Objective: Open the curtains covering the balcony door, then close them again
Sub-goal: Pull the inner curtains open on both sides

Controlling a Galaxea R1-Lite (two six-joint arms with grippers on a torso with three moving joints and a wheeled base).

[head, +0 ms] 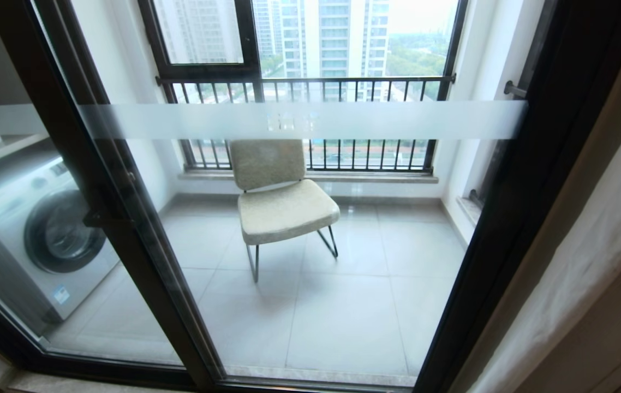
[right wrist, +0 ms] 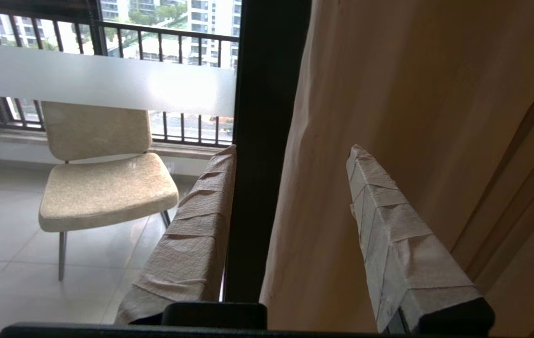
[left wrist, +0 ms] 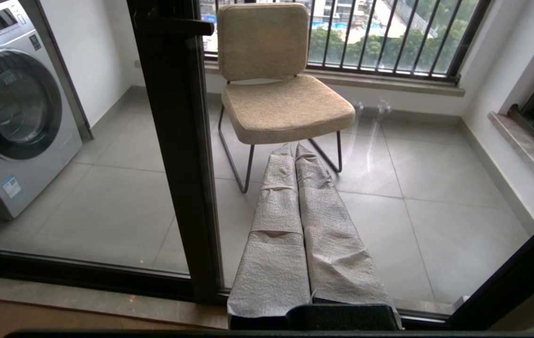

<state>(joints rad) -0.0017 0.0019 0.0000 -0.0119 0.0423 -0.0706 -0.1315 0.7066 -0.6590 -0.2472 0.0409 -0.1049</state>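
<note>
Closing on the cream curtain edge [right wrist: 365,94] at one o'clock is best done deep; right gripper [right wrist: 290,152] is spread, nothing pinched yet.

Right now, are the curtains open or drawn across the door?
Open. The curtains hang bunched at the right edge, leaving the door glass uncovered, with the chair showing through.
</note>
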